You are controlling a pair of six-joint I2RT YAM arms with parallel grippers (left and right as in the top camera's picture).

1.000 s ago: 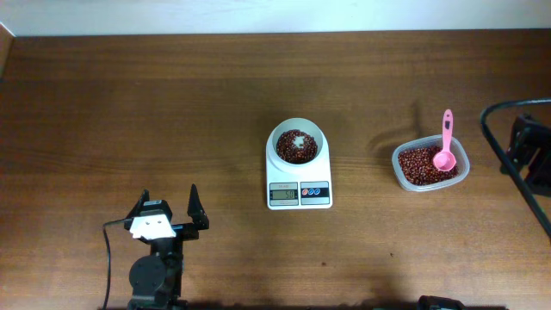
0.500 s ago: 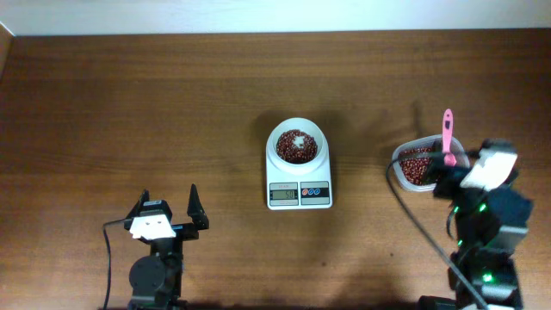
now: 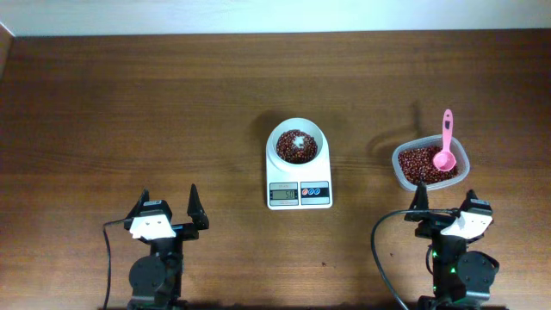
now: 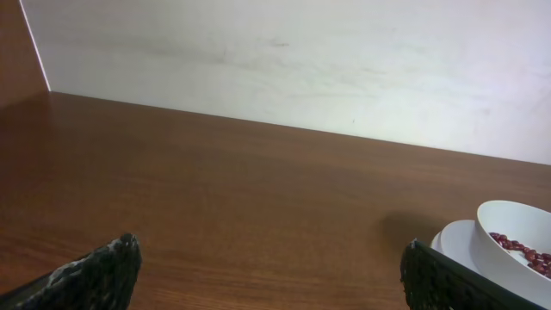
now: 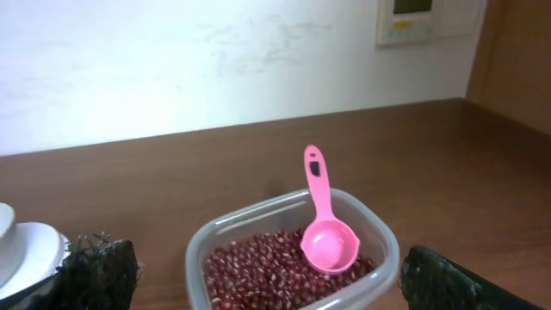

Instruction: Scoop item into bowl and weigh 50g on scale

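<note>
The white bowl (image 3: 297, 146) stands on the white scale (image 3: 299, 195) at mid-table and holds dark red-brown beans (image 3: 295, 150). More beans (image 5: 258, 271) fill a clear plastic tub (image 3: 405, 172), with a pink scoop (image 3: 444, 148) resting in it. My right gripper (image 3: 446, 207) sits just in front of the tub, open and empty. In the right wrist view the tub (image 5: 258, 211) and scoop (image 5: 325, 241) lie between and beyond its fingers (image 5: 99, 271). My left gripper (image 3: 169, 207) is open and empty at the front left. The left wrist view shows the bowl (image 4: 516, 250) at far right.
A white wall (image 4: 301, 60) runs along the table's far edge (image 3: 275, 34). A black cable (image 3: 108, 258) trails beside the left arm, and another cable (image 3: 379, 250) runs beside the right arm. A wall panel (image 5: 426, 19) hangs high in the right wrist view.
The right arm swung in from the table's right edge to the front right, in front of the tub. The left arm, bowl, scale and scoop have not moved.
</note>
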